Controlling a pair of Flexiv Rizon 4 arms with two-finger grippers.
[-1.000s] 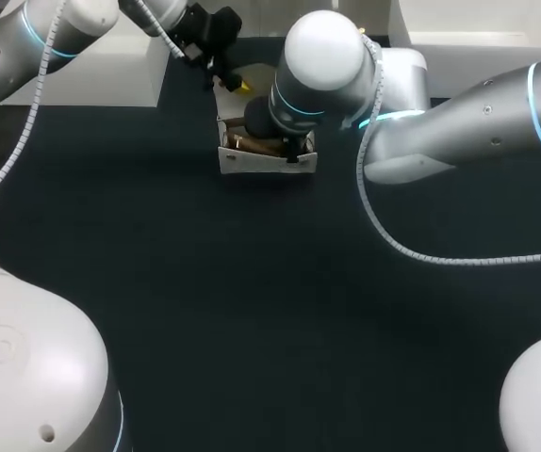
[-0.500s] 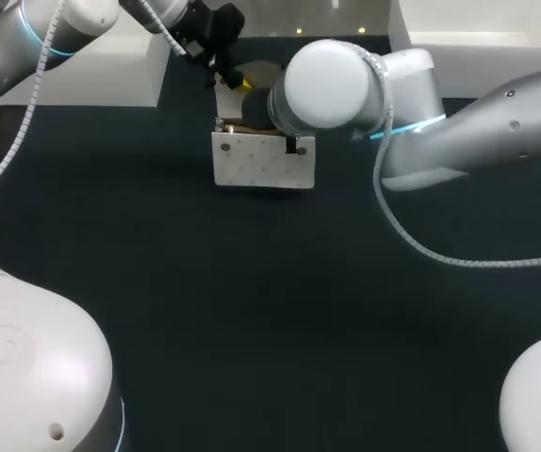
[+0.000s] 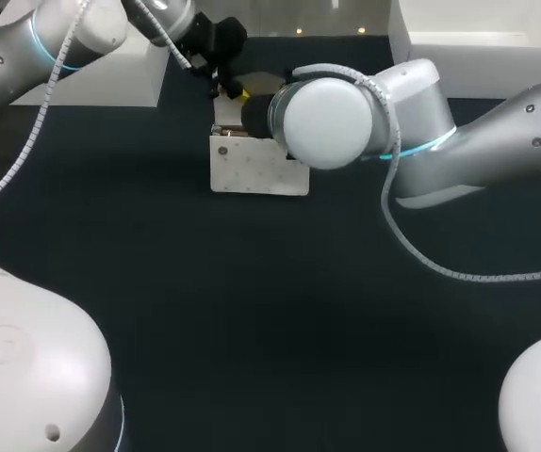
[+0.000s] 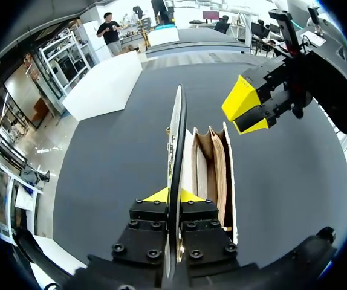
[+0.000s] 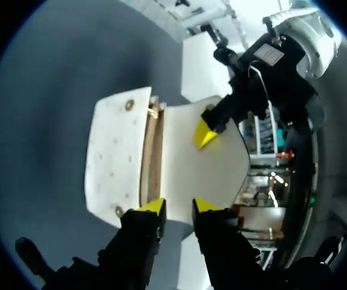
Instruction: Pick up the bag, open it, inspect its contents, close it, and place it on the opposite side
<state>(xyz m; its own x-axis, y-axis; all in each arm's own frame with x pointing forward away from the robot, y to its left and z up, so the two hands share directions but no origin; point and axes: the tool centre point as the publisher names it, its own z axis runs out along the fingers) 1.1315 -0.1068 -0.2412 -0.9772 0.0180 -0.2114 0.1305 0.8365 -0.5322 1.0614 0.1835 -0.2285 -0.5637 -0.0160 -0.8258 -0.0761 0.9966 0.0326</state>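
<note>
**Bag held open.** Our left gripper (image 4: 173, 195) is clenched on the opened flap (image 4: 177, 133) of the white bag (image 3: 256, 169), far on the table (image 3: 252, 311). Our right gripper (image 5: 179, 206) hovers just above the bag's open top with its jaws parted and empty.

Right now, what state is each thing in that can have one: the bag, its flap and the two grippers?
Bag: open, brown inside showing.
Flap: folded back off the opening, its edge held.
Left gripper: jaws shut on the flap.
Right gripper: jaws slightly apart, holding nothing, next to the bag.
</note>
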